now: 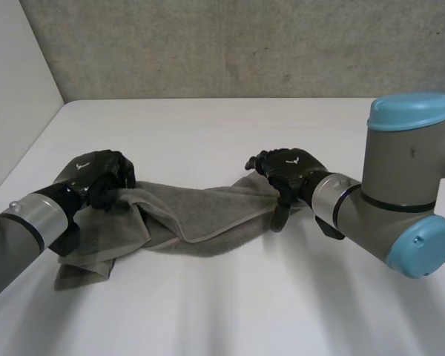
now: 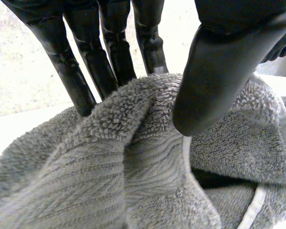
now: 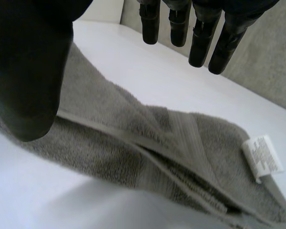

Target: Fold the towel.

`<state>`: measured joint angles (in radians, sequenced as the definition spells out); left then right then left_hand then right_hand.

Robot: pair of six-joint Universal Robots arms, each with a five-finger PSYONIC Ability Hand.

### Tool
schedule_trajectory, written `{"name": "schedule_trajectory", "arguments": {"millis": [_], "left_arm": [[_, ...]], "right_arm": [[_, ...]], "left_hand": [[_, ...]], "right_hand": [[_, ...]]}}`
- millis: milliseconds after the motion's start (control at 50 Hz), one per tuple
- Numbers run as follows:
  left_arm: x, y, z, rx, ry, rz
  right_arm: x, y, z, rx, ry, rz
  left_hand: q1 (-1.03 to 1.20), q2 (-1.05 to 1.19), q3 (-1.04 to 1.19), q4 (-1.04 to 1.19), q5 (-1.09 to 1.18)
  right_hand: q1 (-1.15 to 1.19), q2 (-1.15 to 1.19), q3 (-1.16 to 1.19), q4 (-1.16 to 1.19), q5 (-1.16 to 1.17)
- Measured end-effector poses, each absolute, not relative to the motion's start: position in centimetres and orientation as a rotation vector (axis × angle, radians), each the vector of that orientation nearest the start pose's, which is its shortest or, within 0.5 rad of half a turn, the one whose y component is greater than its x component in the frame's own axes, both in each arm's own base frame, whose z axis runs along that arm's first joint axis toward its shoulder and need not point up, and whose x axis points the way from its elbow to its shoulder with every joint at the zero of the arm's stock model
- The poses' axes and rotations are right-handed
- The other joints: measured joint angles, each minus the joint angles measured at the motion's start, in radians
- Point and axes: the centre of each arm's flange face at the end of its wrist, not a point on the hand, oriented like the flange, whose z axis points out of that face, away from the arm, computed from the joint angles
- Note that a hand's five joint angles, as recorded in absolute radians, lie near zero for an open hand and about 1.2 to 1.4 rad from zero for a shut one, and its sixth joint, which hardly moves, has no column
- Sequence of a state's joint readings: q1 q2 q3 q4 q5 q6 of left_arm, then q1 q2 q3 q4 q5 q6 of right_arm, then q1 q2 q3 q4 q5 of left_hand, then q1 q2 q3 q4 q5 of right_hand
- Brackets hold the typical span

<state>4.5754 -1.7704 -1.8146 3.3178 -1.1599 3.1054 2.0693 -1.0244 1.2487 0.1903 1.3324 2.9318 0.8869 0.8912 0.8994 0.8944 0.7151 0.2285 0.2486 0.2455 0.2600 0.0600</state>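
A grey terry-cloth towel [image 1: 200, 219], bunched into a long rumpled strip with a flat woven border, lies on the smooth white desk [image 1: 245, 311]. The black left hand [image 1: 96, 174] pinches a nubby ridge at the strip's left end between fingers [image 2: 109, 52] and thumb. The black right hand [image 1: 289, 169] hangs over the right end, fingers released, near a small white label [image 3: 263, 157].

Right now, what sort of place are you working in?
Probably a bare lab or test bench rather than a home: a plain white table, a rough grey concrete-looking wall behind it, and a white panel at the side. A grey towel lies crumpled on the table.
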Motion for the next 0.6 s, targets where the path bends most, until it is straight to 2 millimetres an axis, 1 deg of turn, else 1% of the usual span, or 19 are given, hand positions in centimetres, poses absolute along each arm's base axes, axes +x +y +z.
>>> {"name": "schedule_trajectory", "arguments": {"millis": [60, 100, 120, 140, 200, 260, 280, 300, 380, 500, 600], "left_arm": [[-20.5, -27.4, 19.3, 0.606, 2.799, -2.104], [-20.2, -27.5, 19.1, 0.601, 2.792, -2.097], [-20.2, -27.5, 19.0, 0.6, 2.792, -2.096], [-20.1, -27.4, 18.9, 0.595, 2.793, -2.09], [-20.0, -27.3, 18.6, 0.584, 2.805, -2.073], [-20.0, -27.0, 18.3, 0.578, 2.822, -2.056], [-20.0, -26.8, 18.1, 0.576, 2.834, -2.047], [-20.1, -26.7, 18.0, 0.575, 2.842, -2.041], [-20.5, -26.1, 17.8, 0.585, 2.869, -2.026], [-21.5, -25.4, 17.9, 0.632, 2.885, -2.037], [-22.1, -25.4, 18.2, 0.633, 2.894, -2.065]], "right_arm": [[31.8, -26.7, 18.8, -0.985, 2.155, -1.48], [32.0, -27.5, 18.1, -0.977, 2.157, -1.506], [32.0, -27.7, 17.9, -0.975, 2.157, -1.515], [32.0, -28.2, 17.7, -0.969, 2.158, -1.53], [31.9, -29.8, 17.1, -0.952, 2.168, -1.578], [31.6, -30.9, 16.8, -0.943, 2.175, -1.606], [31.5, -31.4, 16.6, -0.94, 2.18, -1.616], [31.4, -31.8, 16.5, -0.938, 2.183, -1.624], [31.2, -32.7, 16.1, -0.935, 2.193, -1.636], [31.1, -33.5, 15.2, -0.955, 2.214, -1.622], [31.0, -34.0, 14.3, -0.991, 2.238, -1.604]], "left_hand": [[-0.094, -0.09, -0.088, -0.085, -0.096], [-0.194, -0.187, -0.175, -0.18, -0.195], [-0.21, -0.202, -0.196, -0.195, -0.211], [-0.28, -0.265, -0.258, -0.262, -0.28], [-0.427, -0.418, -0.419, -0.412, -0.437], [-0.516, -0.509, -0.506, -0.506, -0.534], [-0.583, -0.587, -0.583, -0.581, -0.608], [-0.605, -0.612, -0.611, -0.606, -0.639], [-0.614, -0.63, -0.636, -0.626, -0.653], [-0.614, -0.63, -0.636, -0.626, -0.653], [-0.614, -0.63, -0.636, -0.626, -0.653]], "right_hand": [[0.0, 0.0, 0.0, 0.0, 0.0], [0.0, 0.0, 0.0, 0.0, 0.0], [0.005, 0.002, 0.002, 0.0, 0.003], [0.023, 0.01, 0.011, 0.007, 0.012], [0.109, 0.087, 0.089, 0.07, 0.11], [0.171, 0.147, 0.156, 0.137, 0.18], [0.193, 0.175, 0.185, 0.172, 0.21], [0.201, 0.186, 0.195, 0.183, 0.219], [0.238, 0.224, 0.232, 0.219, 0.253], [0.277, 0.255, 0.263, 0.248, 0.282], [0.311, 0.284, 0.292, 0.279, 0.31]]}}
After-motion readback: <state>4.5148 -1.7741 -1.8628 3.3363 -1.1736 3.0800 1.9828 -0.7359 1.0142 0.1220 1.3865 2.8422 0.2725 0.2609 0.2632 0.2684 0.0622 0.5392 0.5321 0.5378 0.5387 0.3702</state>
